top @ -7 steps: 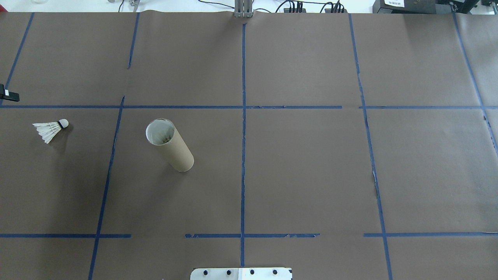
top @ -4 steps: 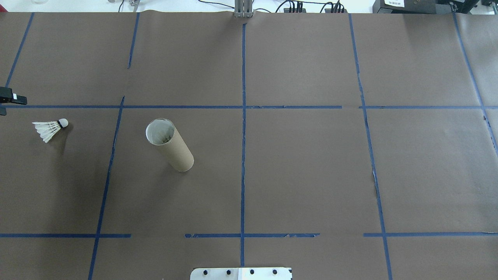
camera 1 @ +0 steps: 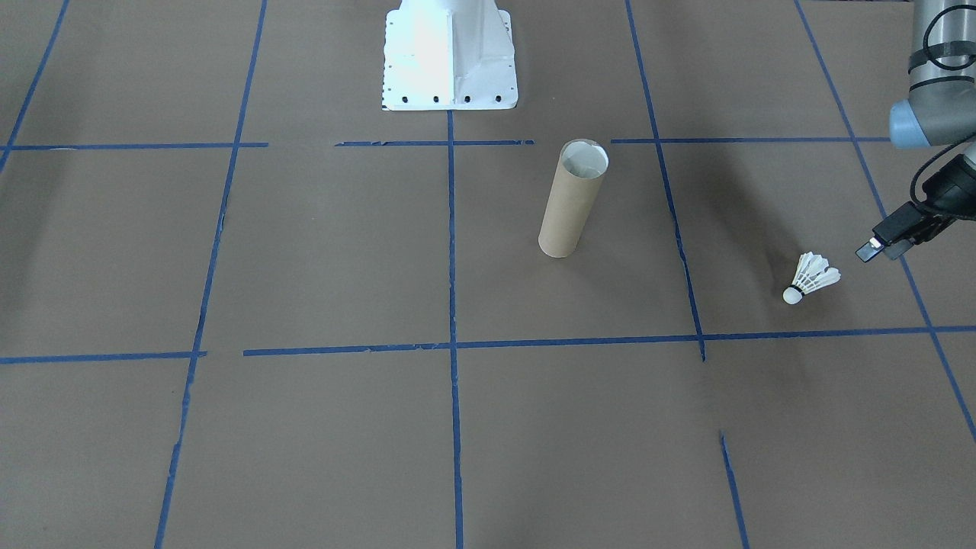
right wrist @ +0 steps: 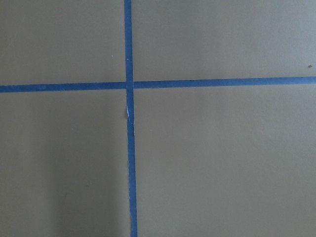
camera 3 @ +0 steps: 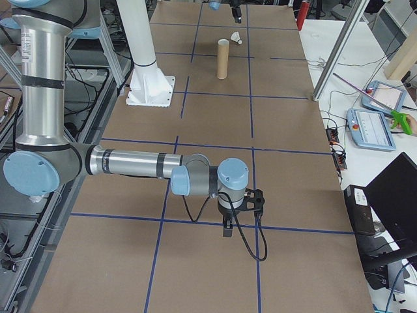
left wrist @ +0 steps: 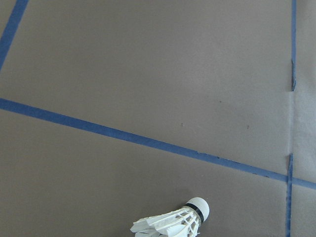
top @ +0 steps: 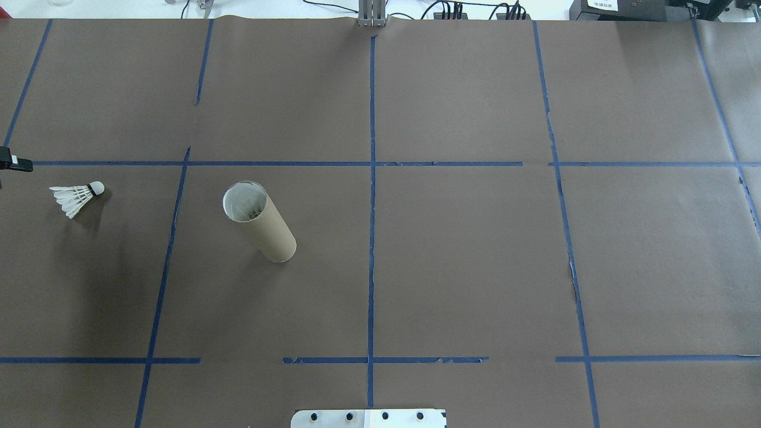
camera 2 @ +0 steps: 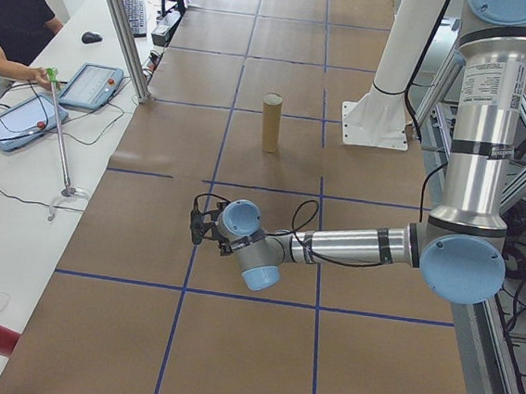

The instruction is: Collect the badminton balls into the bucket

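The badminton ball [top: 77, 198] is a white feather shuttlecock lying on its side at the table's far left [camera 1: 814, 277], cork tip toward the middle. It also shows at the bottom edge of the left wrist view [left wrist: 173, 222]. The bucket [top: 258, 223] is a brown cardboard tube standing upright to its right [camera 1: 572, 200], with something pale inside it. My left gripper [camera 1: 881, 250] hovers open just outside the shuttlecock, one finger [top: 18, 164] at the overhead view's left edge. My right gripper [camera 3: 241, 212] hangs high over bare table far to the right. I cannot tell whether it is open or shut.
The white robot base [camera 1: 450, 61] stands at the table's near middle edge. Blue tape lines [top: 371, 178] cross the brown paper cover. A person [camera 2: 10, 14] sits at a side bench with tablets [camera 2: 92, 86] beyond the table's far edge.
My left gripper's finger has shifted at the overhead view's left edge, closer to the shuttlecock. The shuttlecock and the tube have not moved.
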Available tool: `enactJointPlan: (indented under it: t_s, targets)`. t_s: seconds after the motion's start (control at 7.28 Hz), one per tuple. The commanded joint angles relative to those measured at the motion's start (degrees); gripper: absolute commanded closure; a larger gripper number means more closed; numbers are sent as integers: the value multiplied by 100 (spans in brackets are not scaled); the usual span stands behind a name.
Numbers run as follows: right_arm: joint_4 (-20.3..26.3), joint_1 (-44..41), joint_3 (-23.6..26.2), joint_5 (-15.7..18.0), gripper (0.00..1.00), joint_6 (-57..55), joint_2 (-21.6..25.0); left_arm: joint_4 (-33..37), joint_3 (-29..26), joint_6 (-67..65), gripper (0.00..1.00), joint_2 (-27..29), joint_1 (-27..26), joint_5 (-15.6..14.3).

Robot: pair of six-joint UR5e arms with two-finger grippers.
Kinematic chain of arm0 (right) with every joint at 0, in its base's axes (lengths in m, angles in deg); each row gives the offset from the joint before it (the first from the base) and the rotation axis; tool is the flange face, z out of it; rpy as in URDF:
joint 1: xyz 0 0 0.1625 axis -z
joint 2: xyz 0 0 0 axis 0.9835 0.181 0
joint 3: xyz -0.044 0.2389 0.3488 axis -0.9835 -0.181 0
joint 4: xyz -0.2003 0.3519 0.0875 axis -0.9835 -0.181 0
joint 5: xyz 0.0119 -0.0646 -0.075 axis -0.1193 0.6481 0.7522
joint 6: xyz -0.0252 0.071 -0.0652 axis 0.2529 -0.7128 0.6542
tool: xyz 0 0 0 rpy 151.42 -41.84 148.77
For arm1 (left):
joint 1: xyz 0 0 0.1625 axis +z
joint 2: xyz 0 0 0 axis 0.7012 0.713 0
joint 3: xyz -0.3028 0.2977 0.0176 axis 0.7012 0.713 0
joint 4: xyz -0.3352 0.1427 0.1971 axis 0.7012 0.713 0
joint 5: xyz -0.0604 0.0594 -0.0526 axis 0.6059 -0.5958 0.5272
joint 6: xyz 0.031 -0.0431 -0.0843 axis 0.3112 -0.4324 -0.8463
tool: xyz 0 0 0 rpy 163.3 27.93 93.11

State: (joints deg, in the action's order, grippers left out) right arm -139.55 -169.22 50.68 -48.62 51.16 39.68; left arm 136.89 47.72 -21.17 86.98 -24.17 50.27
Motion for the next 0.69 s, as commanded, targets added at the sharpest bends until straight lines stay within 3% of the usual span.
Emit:
enactJointPlan:
  t_s: [0.0, 0.27, 0.55]
  targets:
    - [0, 0, -3, 0, 0, -9, 0, 733, -125, -1057, 0, -5, 363, -472]
    - [0, 0, 6, 0, 0, 0, 0, 1052, -142, -1579, 0, -5, 891, -957]
    - [0, 0, 6, 0, 0, 0, 0, 1053, -142, -1590, 0, 3, 1007, -1117]
